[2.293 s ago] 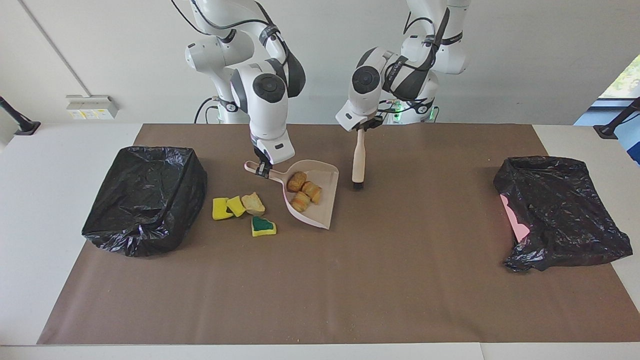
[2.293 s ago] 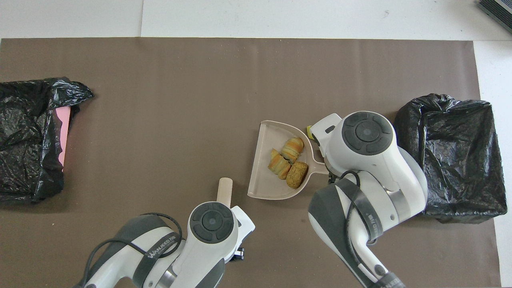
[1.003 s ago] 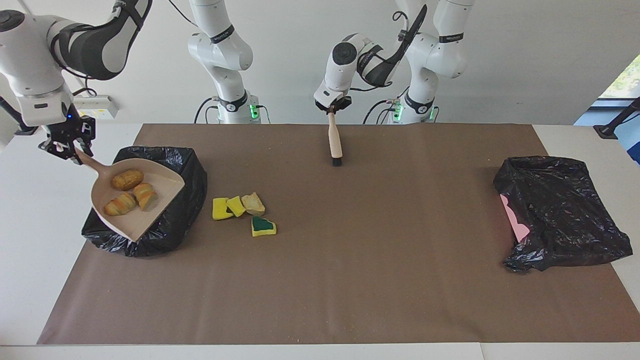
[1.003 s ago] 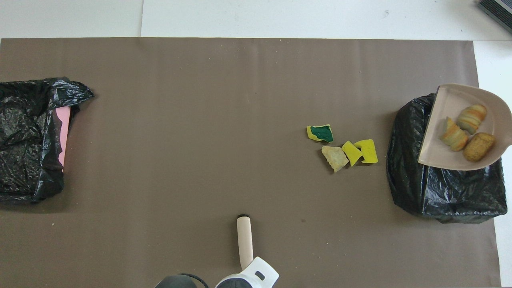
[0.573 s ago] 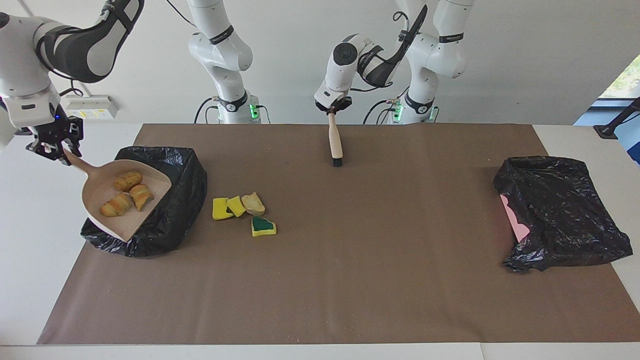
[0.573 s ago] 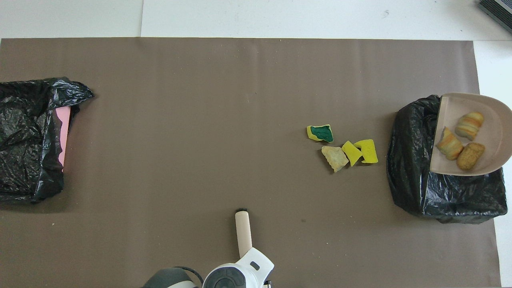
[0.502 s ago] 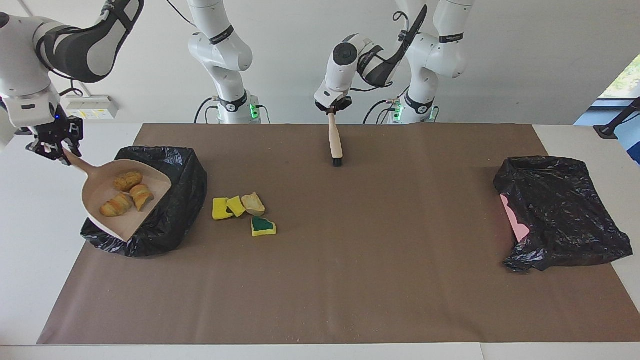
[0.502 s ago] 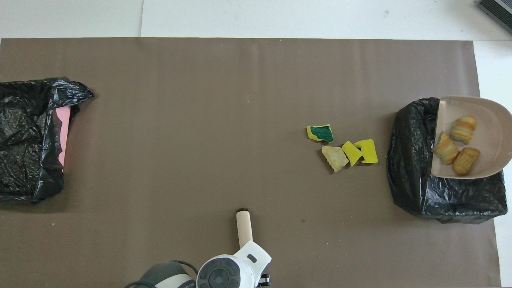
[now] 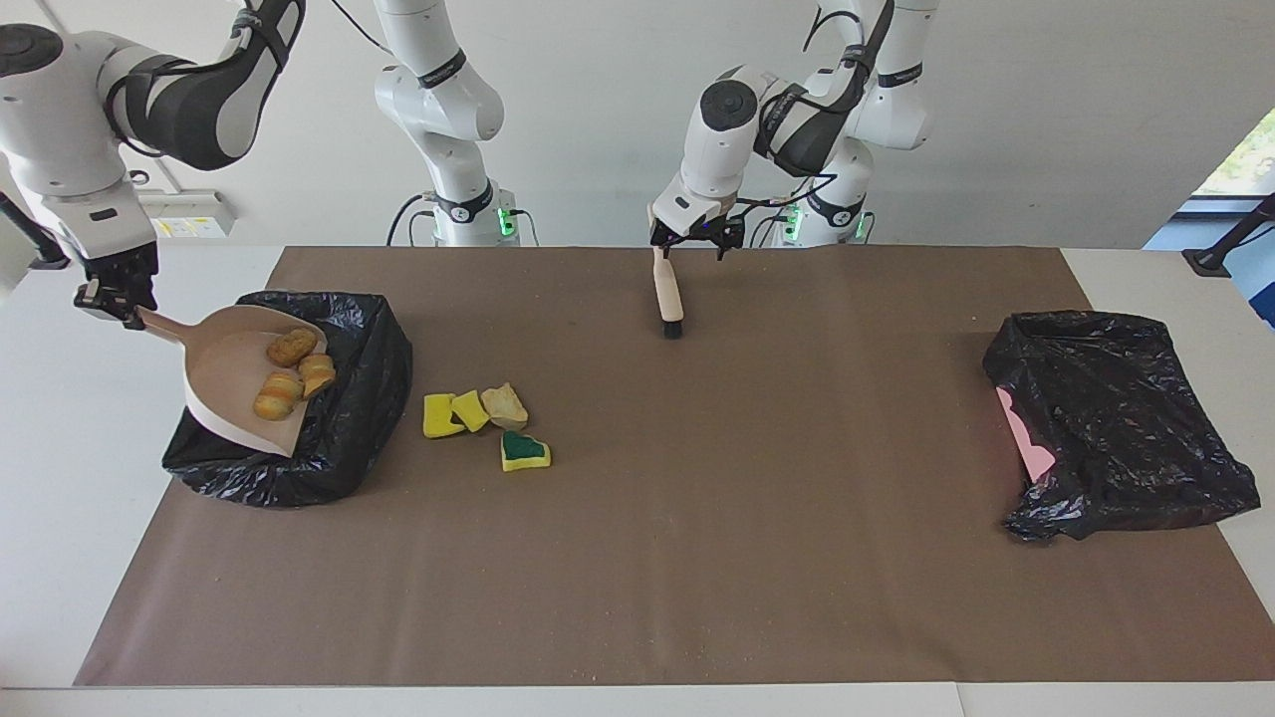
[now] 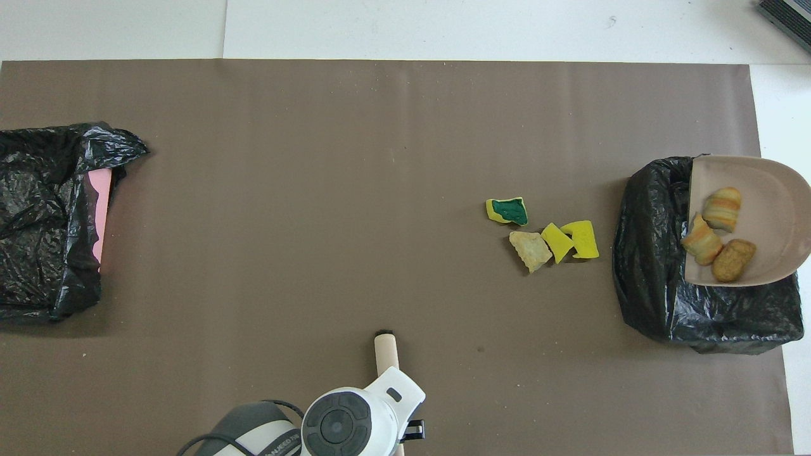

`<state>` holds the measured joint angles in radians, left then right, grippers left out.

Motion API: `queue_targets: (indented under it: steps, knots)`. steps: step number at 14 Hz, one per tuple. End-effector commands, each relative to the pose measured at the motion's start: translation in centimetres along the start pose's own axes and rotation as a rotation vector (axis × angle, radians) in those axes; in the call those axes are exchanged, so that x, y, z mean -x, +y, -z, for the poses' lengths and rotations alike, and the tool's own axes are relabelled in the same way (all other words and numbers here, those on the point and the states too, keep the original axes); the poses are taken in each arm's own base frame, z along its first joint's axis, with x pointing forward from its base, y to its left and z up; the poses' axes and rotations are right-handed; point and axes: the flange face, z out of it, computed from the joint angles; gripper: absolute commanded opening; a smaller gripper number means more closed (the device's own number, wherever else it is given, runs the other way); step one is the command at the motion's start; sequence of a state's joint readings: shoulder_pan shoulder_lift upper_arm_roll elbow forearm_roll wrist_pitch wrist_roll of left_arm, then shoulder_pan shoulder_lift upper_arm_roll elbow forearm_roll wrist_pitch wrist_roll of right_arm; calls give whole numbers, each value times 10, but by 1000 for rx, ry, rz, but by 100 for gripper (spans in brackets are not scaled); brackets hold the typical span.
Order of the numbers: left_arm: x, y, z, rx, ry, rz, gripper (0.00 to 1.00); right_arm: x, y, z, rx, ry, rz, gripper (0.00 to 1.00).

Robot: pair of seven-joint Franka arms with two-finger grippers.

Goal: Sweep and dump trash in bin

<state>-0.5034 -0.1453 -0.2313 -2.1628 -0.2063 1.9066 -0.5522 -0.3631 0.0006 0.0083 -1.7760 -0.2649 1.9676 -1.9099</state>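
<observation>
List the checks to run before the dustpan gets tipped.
1. Right gripper shut on the dustpan handle: ok.
2. Dustpan lip over the bin: ok.
3. Three pastries in the dustpan: ok.
4. Left gripper away from the bin, open over the brush: ok.
5. Sponges and bread collected: not ok, they lie on the mat beside the bin.

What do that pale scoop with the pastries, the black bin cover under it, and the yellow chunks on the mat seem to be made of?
The pale pink dustpan looks like smooth matte moulded plastic, judging by its even colour. The black bin liner seems thin glossy plastic film: crinkled, with shiny highlights. The yellow chunks look like soft sponge foam, one topped by a green layer, probably scouring.
</observation>
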Motion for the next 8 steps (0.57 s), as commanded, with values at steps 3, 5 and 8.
queue_targets:
  steps: [3, 5, 8]
  knots:
    - [-62, -76, 112, -63, 102, -96, 100, 1, -10, 43, 16, -59, 59, 0]
    - [-77, -103, 142, -67, 158, -100, 100, -10, -6, 57, 22, -82, 79, 0]
    - [-83, -138, 174, -65, 173, -112, 100, -19, -8, 71, 6, -94, 89, 0]
